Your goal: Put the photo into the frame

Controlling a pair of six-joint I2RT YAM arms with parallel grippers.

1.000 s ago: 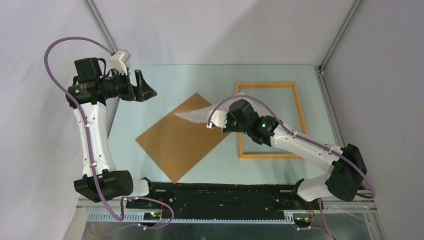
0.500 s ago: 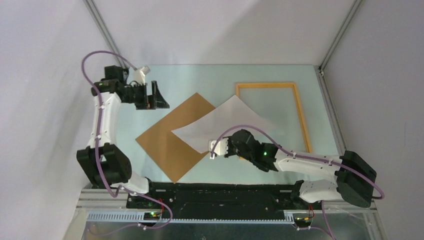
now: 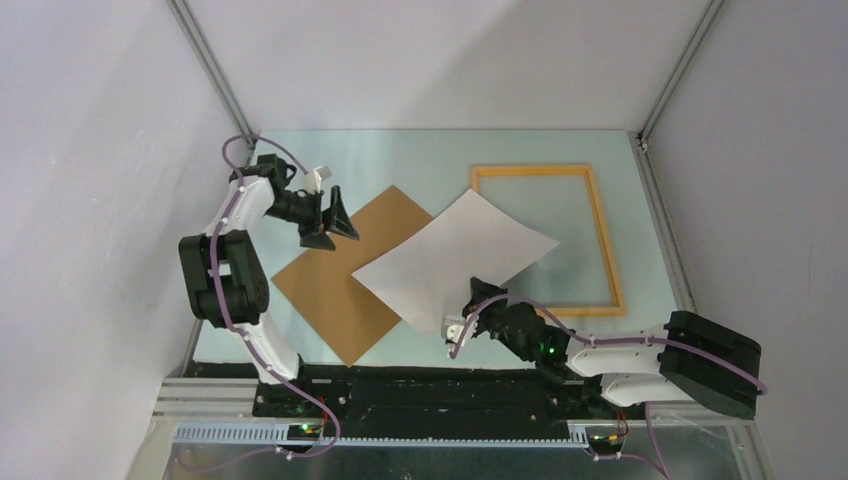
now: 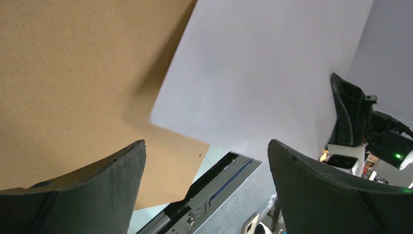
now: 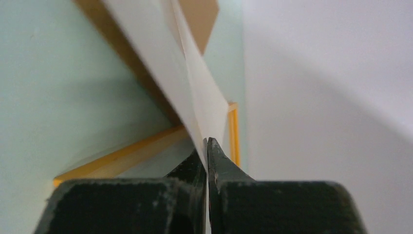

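The right hand (image 3: 476, 296) grasps the photo (image 3: 455, 255), white back up, overlapping the frame (image 3: 603, 235) and the brown board (image 3: 330, 285), while the left hand (image 3: 332, 220) hangs released.

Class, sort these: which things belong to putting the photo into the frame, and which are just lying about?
Belong to the job:
photo, white back up, pinched by the right pincer
frame

Lying about:
brown board, partly beneath the photo

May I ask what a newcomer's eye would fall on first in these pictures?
The photo, white back up, hangs mid-table, pinched at its near edge by the shut right gripper. Seen from above it overlaps the brown backing board and the orange frame; the open left gripper hovers near the board.
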